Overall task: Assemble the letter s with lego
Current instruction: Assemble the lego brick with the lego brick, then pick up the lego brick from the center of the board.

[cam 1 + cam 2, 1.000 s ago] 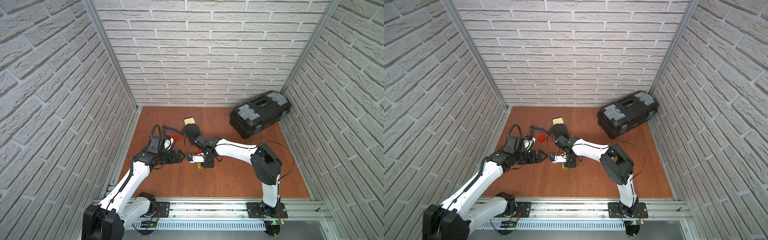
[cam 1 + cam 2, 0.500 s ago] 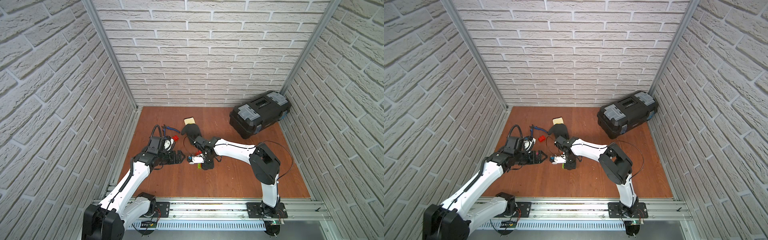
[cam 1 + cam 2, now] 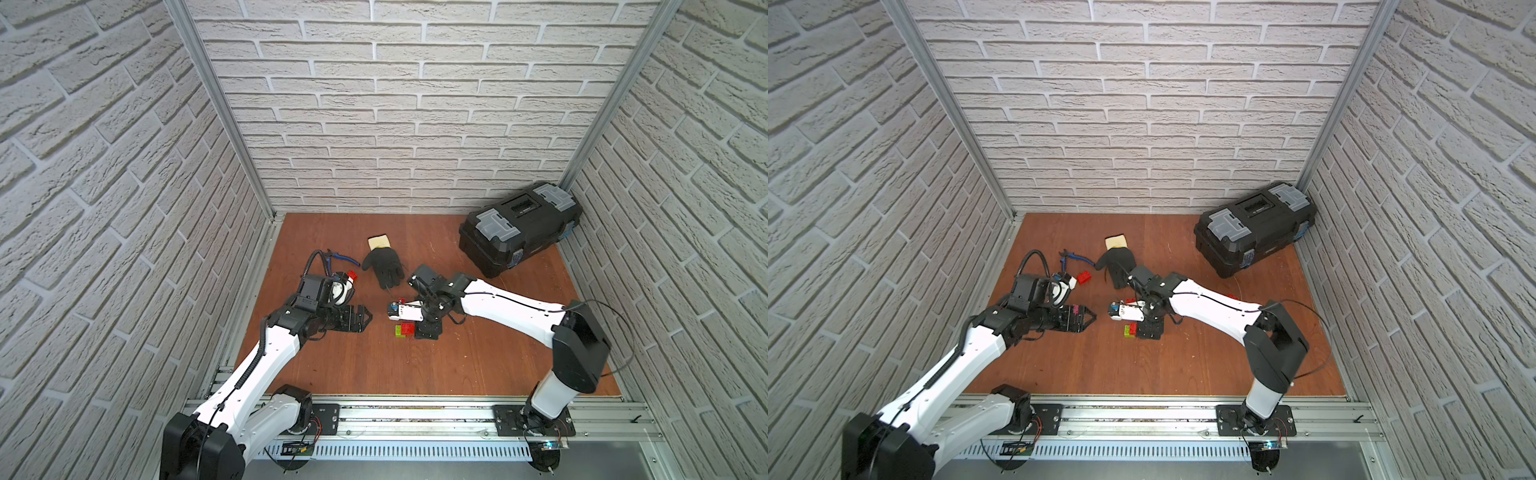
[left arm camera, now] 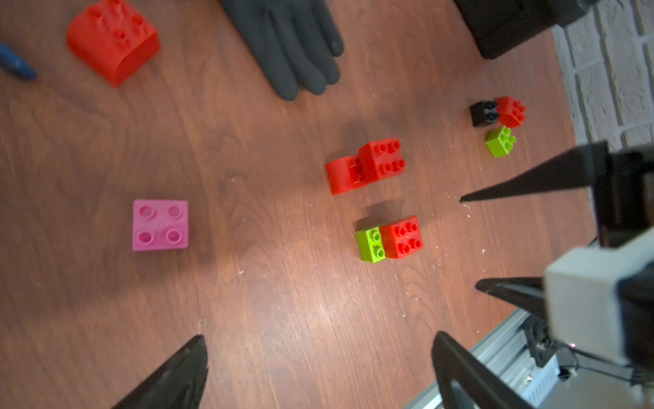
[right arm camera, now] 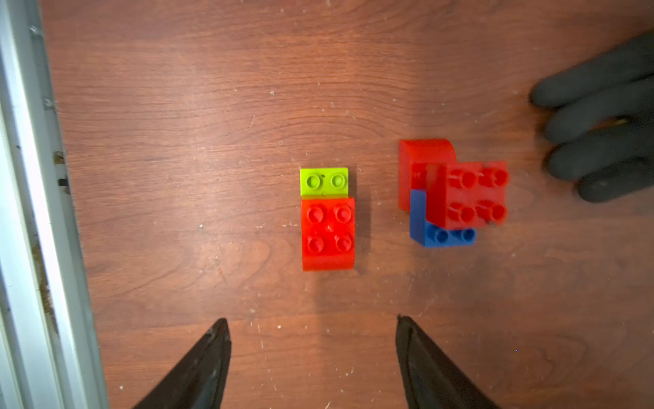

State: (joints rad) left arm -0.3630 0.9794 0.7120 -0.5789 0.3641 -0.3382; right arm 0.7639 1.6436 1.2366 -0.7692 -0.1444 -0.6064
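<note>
Right jaws have parted and stand fairly wide, empty, releasing the red-and-green lego pair (image 5: 327, 219) onto the worktop (image 5: 177, 141) beside the red-blue cluster (image 5: 456, 191); left jaws wide, empty. Next, likely: regrasp and join both, studs aligned

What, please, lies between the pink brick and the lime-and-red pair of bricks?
Nothing: in the left wrist view, the stretch between the pink brick and the lime-and-red pair is bare wooden table.
</note>
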